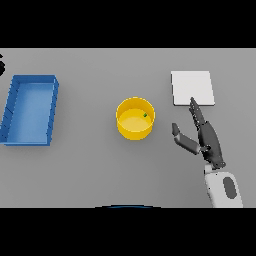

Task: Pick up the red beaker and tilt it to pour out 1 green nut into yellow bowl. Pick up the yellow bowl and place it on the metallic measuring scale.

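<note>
A yellow bowl (pixel 135 118) stands on the grey table at the middle. A small green nut (pixel 145 115) lies inside it near its right wall. The metallic measuring scale (pixel 192 88) is a flat pale square plate at the back right. My right hand (pixel 206 136) is open, fingers straight and thumb spread, to the right of the bowl and apart from it, just in front of the scale. No red beaker is in view. My left hand is only just in view at the left edge.
A blue rectangular tray (pixel 30 109) lies at the far left of the table. A small dark part of my left hand shows at the left edge.
</note>
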Robot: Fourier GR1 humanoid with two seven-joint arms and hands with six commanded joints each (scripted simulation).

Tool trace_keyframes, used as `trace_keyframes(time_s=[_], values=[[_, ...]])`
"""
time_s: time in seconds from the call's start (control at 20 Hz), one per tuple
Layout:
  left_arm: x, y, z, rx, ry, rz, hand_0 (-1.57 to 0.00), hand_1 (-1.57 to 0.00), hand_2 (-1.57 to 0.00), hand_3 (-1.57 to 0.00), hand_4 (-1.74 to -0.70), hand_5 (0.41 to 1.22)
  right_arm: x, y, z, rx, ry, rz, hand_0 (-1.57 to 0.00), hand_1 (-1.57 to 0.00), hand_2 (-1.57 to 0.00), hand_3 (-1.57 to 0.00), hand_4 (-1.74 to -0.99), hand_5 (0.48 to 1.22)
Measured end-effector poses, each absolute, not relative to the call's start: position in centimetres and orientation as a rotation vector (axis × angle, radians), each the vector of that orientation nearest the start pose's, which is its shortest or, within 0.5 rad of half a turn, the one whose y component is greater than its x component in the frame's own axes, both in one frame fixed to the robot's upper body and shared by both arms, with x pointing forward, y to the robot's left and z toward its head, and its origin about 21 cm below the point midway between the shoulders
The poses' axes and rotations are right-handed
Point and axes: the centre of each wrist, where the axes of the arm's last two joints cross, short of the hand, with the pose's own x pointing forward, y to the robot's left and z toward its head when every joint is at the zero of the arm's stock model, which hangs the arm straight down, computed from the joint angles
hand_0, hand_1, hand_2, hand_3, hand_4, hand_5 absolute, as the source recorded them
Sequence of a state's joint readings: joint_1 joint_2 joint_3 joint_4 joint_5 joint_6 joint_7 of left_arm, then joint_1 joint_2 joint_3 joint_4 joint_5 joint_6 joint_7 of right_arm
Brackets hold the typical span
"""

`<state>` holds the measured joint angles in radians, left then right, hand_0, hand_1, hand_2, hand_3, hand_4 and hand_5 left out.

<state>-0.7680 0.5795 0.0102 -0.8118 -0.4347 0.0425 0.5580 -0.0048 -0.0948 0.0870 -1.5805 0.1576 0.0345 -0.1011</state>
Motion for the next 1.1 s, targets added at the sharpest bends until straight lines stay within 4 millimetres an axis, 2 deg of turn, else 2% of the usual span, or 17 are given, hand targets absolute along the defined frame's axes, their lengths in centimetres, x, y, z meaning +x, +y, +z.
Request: trace_keyframes(time_s=[0.05, 0.1, 0.2, 0.25, 0.35, 0.4, 0.45, 0.55, 0.6, 0.7, 0.85, 1.1], values=[[41.0, 34.8, 13.4, 0.954, -0.956, -0.34, -1.57, -1.57, -1.57, -1.32, -1.74, 1.146, 24.7, -22.7, 0.3, -0.081, -1.68, 0.298, 0.0, 0.0, 0.0, 0.0, -1.335, 0.725], [40.6, 34.8, 13.3, 0.962, -0.953, -0.332, -1.57, -1.57, -1.57, -1.37, -1.68, 1.106, 24.8, -22.7, 0.3, -0.083, -1.678, 0.294, 0.0, 0.0, 0.0, 0.0, -1.336, 0.727], [39.8, 34.5, 12.1, 0.933, -0.943, -0.343, -1.57, -1.57, -1.57, -1.44, -1.59, 0.962, 24.8, -23.1, 0.4, -0.096, -1.672, 0.298, 0.0, 0.0, 0.0, 0.0, -1.326, 0.728], [39.6, 34.7, 12.3, 0.931, -0.948, -0.35, -1.57, -1.57, -1.57, -1.27, -1.5, 0.896, 25.1, -22.9, 0.5, -0.1, -1.664, 0.298, 0.0, 0.0, 0.0, 0.0, -1.326, 0.73], [39.0, 34.5, 11.7, 0.894, -0.944, -0.366, -1.57, -1.57, -1.57, -0.93, -1.25, 0.81, 25.0, -22.5, 0.7, -0.084, -1.685, 0.306, 0.0, 0.0, 0.0, 0.0, -1.327, 0.73], [38.7, 34.6, 11.6, 0.88, -0.943, -0.367, -1.57, -1.52, -1.41, -0.85, -1.13, 0.779, 24.9, -22.7, 0.6, -0.085, -1.675, 0.302, 0.0, 0.0, 0.0, 0.0, -1.325, 0.731], [38.4, 34.3, 11.6, 0.83, -0.959, -0.378, -1.44, -1.29, -1.16, -0.71, -1.05, 0.757, 24.8, -22.9, 0.6, -0.089, -1.676, 0.303, 0.0, 0.0, 0.0, 0.0, -1.32, 0.731], [37.8, 34.0, 11.9, 0.745, -0.987, -0.398, -0.98, -0.83, -0.75, -0.46, -0.92, 0.716, 24.7, -23.0, 0.6, -0.096, -1.675, 0.294, 0.0, 0.0, 0.0, 0.0, -1.321, 0.727], [37.6, 33.9, 12.5, 0.719, -1.004, -0.417, -0.79, -0.66, -0.6, -0.37, -0.88, 0.701, 24.6, -23.1, 0.8, -0.099, -1.685, 0.29, 0.0, 0.0, 0.0, 0.0, -1.32, 0.726], [37.3, 34.1, 13.1, 0.704, -0.996, -0.46, -0.5, -0.42, -0.38, -0.24, -0.83, 0.678, 24.6, -22.9, 0.5, -0.1, -1.665, 0.296, 0.0, 0.0, 0.0, 0.0, -1.318, 0.725], [37.4, 34.4, 12.9, 0.717, -0.955, -0.506, -0.26, -0.22, -0.2, -0.12, -0.78, 0.653, 25.1, -22.8, 0.8, -0.1, -1.667, 0.297, 0.0, 0.0, 0.0, 0.0, -1.31, 0.721], [37.7, 34.1, 12.6, 0.755, -0.922, -0.557, -0.08, -0.07, -0.06, -0.04, -0.74, 0.656, 24.9, -22.9, 0.4, -0.128, -1.665, 0.315, 0.0, 0.0, 0.0, 0.0, -1.29, 0.714]])
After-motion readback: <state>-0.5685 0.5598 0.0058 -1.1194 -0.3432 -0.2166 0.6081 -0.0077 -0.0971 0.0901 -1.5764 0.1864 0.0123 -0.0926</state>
